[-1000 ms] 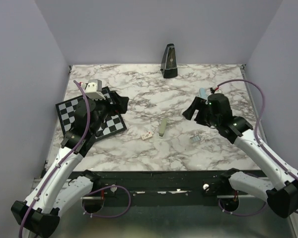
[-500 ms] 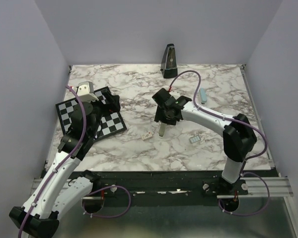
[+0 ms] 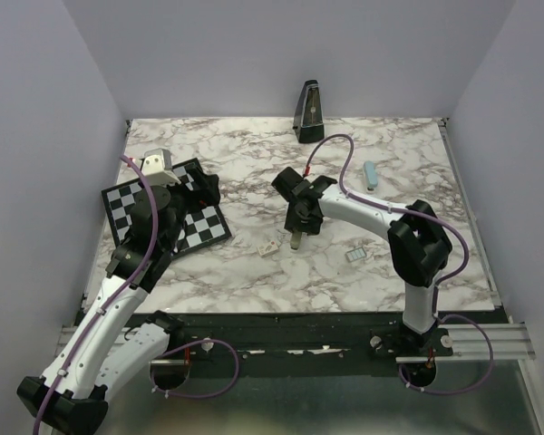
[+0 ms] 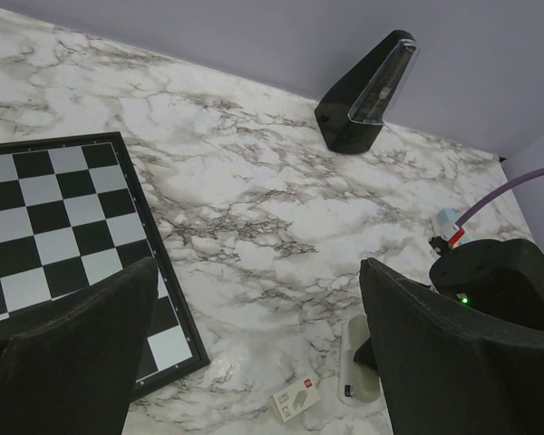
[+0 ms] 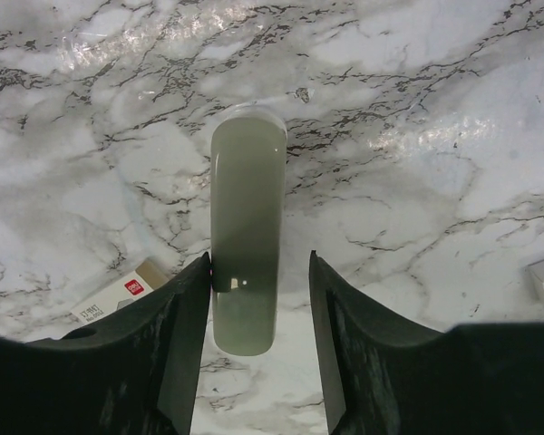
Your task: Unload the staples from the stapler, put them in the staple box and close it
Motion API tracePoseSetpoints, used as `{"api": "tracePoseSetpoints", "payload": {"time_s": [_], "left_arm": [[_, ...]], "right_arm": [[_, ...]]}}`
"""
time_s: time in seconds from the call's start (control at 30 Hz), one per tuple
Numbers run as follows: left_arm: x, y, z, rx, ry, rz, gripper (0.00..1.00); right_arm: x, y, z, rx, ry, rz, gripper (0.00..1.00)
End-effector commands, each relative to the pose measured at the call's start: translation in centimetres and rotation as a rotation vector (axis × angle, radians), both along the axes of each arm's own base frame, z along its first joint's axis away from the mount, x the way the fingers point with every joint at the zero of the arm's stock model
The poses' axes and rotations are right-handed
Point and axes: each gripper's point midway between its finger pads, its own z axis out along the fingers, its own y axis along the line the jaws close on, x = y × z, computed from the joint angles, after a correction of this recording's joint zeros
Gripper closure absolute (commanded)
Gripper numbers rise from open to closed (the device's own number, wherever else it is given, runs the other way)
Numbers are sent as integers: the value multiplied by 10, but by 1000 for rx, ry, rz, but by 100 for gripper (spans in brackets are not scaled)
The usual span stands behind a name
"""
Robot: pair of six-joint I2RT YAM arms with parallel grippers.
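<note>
The pale sage-green stapler (image 3: pixel 296 237) lies closed and flat on the marble table, near the middle. My right gripper (image 3: pixel 297 223) is low over it, half open and closing. In the right wrist view the stapler (image 5: pixel 247 245) lies lengthwise between the fingers, against the left finger (image 5: pixel 177 317) and apart from the right one. My left gripper (image 3: pixel 198 188) is open and empty above the chessboard's right edge. In the left wrist view the gripper (image 4: pixel 258 272) frames bare marble, with the stapler (image 4: pixel 361 358) at lower right.
A small white box (image 3: pixel 269 246) lies just left of the stapler. A black metronome (image 3: pixel 309 111) stands at the back. The chessboard (image 3: pixel 199 231) lies at left. A light blue bar (image 3: pixel 371 174) and a small pale box (image 3: pixel 355 256) lie to the right.
My right arm has swung from the right side to the middle and come down over the stapler. My left gripper has shifted only slightly over the chessboard.
</note>
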Motion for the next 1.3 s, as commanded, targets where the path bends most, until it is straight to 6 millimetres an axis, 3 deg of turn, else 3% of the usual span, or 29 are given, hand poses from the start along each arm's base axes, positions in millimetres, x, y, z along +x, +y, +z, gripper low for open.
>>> {"api": "tracePoseSetpoints", "payload": {"time_s": [0.0, 0.17, 0.4, 0.53, 0.63, 0.67, 0.77, 0.8, 1.0, 1.03, 1.1, 1.17, 1.23, 1.27], "left_arm": [[-3, -8, -1, -10, 5, -40, 3], [-3, -9, -4, 19, -8, -60, 4], [-7, -18, 0, 20, -31, -118, 5], [-10, -22, 0, 38, -52, -150, 11], [-11, -23, 1, 41, -64, -158, 11], [-11, -23, -1, 47, -53, -160, 12], [-14, -29, -5, 26, -11, -187, 15], [-15, -34, -7, 13, 2, -210, 15], [-28, -85, -31, -152, 153, -441, 28], [-31, -93, -36, -174, 170, -485, 29], [-37, -117, -34, -247, 184, -615, 30], [-38, -131, -31, -290, 171, -690, 30], [-43, -146, -40, -339, 231, -766, 30], [-43, -152, -34, -358, 207, -799, 31]], "right_arm": [[-3, -2, -11, -25, 12, -8, 46], [-1, 8, -8, 28, -8, 33, 59], [-8, 5, -26, -6, 49, 9, 58], [-7, 2, -19, 10, 9, 29, 88], [-3, -7, 9, -1, -61, 49, 99], [1, -12, 30, -2, -116, 60, 99], [2, -21, 60, 7, -203, 102, 99], [1, -21, 86, 61, -263, 122, 99], [-25, -13, 128, 279, -394, 269, 99], [-28, -11, 149, 336, -449, 282, 99], [-40, -7, 154, 410, -458, 322, 99], [-49, -3, 175, 511, -515, 344, 99], [-54, -1, 192, 586, -569, 345, 99], [-60, -3, 207, 633, -606, 361, 99]]}}
